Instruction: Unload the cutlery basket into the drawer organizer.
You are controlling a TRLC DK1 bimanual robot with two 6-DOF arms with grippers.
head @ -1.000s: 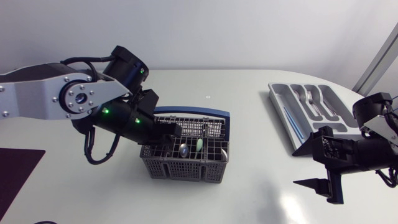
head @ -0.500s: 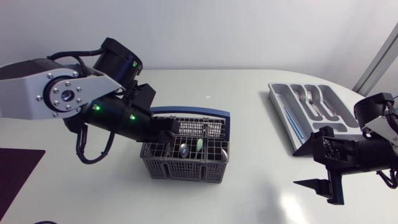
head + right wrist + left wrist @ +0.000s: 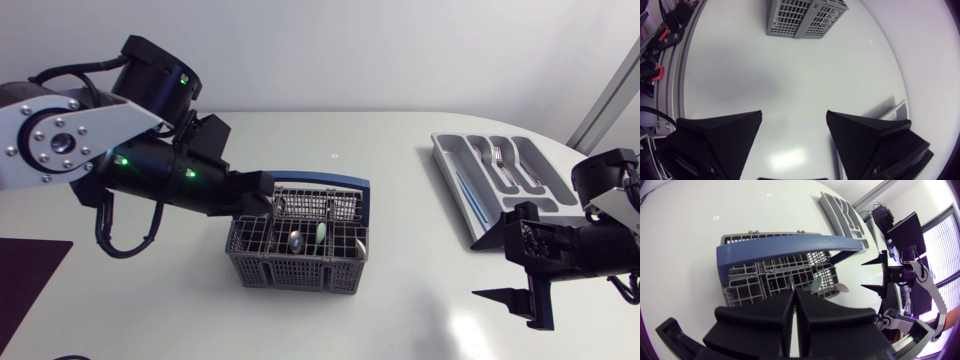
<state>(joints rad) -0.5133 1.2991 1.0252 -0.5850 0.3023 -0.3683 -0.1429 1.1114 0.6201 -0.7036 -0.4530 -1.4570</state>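
1. L arm comes in from the left side. L gripper (image 3: 272,203) sits over the rear-left part of the basket (image 3: 290,272), just above the rim.
2. L wrist view: L gripper (image 3: 793,291) fingers are nearly together, w/ only a thin slit between them. The tips are right above the basket grid (image 3: 755,280), just in front of the blue handle (image 3: 790,247). Can't tell if anything is pinched.
3. Basket stands upright, mid-table (image 3: 420,300), w/ the blue handle across its far side.
4. Inside the basket are a spoon (image 3: 296,240), a pale green piece (image 3: 320,233) and a white piece (image 3: 358,247), all in the front compartments. The green piece (image 3: 816,282) also shows in the L wrist view.
5. Grey organizer (image 3: 455,165) lies at the far right of the table, well apart from the basket. Forks (image 3: 497,158) are in one slot.
6. R arm is at the right edge. R gripper (image 3: 475,270) is low over bare table, near the organizer's front corner.
7. R wrist view: R gripper (image 3: 794,117) fingers are spread wide w/ nothing between them. The basket (image 3: 805,17) is far ahead.
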